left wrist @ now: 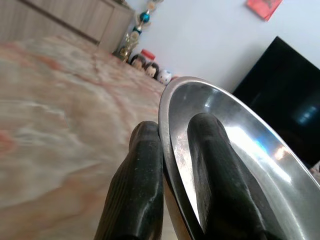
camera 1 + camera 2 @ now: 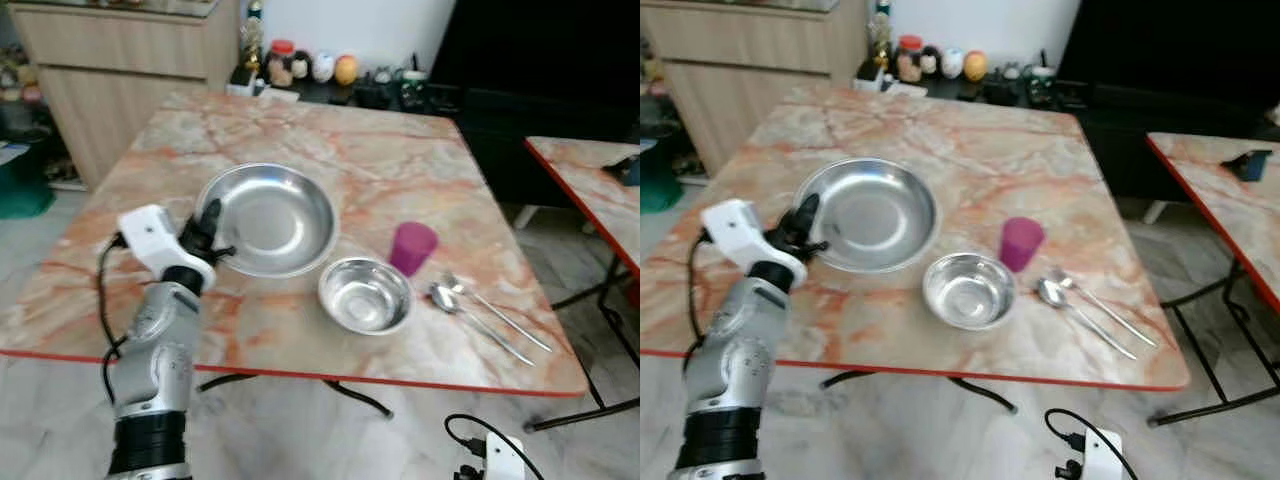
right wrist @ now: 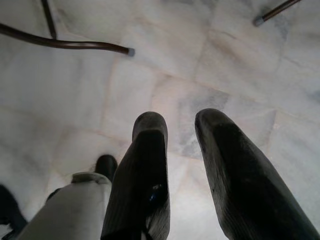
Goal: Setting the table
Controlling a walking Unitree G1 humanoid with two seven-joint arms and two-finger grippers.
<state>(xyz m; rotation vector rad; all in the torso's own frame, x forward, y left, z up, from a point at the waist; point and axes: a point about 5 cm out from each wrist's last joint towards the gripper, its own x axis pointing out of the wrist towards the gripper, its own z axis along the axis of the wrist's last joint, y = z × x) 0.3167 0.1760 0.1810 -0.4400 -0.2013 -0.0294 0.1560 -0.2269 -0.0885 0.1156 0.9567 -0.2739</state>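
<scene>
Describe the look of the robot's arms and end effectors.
The left arm is silver metal with a black band low down, a white block at the wrist and a black cable looping beside it. The left end effector and the right end effector each have two long, rounded black fingers with fine ribbing.

At the centre of the head views a large round plate of polished metal (image 2: pixel 270 218) gleams with soft reflections; below and right of it a small round metal bowl (image 2: pixel 366 294) is equally glossy, and further right a long shiny metal spoon and fork lie together. A magenta cup (image 2: pixel 413 247) looks like matt plastic. The square marble-patterned tabletop (image 2: pixel 350 150) is smooth with a mild sheen. In the left wrist view, black ribbed matt fingers (image 1: pixel 135 195) pinch the plate's mirror-bright rim.
</scene>
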